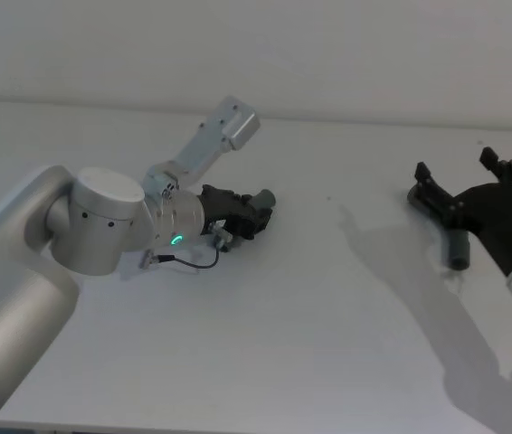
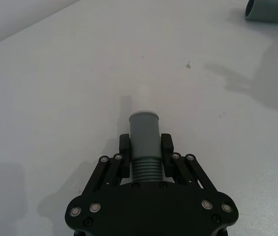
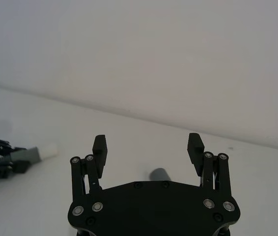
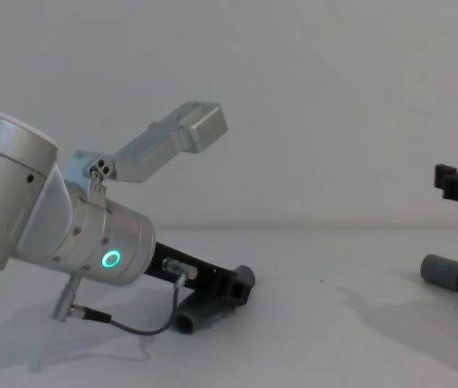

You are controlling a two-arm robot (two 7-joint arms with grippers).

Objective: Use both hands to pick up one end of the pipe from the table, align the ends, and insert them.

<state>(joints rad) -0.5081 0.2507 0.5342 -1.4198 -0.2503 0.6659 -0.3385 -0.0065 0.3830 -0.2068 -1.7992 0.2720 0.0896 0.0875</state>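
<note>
Nearest to us is the thick silver arm [image 1: 102, 221] with its green ring light [image 4: 112, 259]. At its tip, the left gripper [image 2: 145, 142] sits low over the white desk [image 1: 310, 316]. Its jaws are closed tight on one grey hose piece [image 2: 144, 164], pinching it where the ribs meet the smooth cuff [image 2: 144, 129]. The cuff sticks out past the jaws and points across the desk, and a little white stub [image 3: 49, 150] shows at its tip. The bent ribbed tail [image 4: 195, 314] of this piece hangs down under the gripper toward the desk, and we cannot tell if it touches. Farther off, on our right side, the other hose piece [image 1: 458, 249] lies flat on the desk, well apart from the first one. The right gripper [image 3: 148, 145] hangs in the air above it and does not touch it. Its jaws are spread wide with nothing in them. Behind it all is the pale wall [image 3: 139, 49].
</note>
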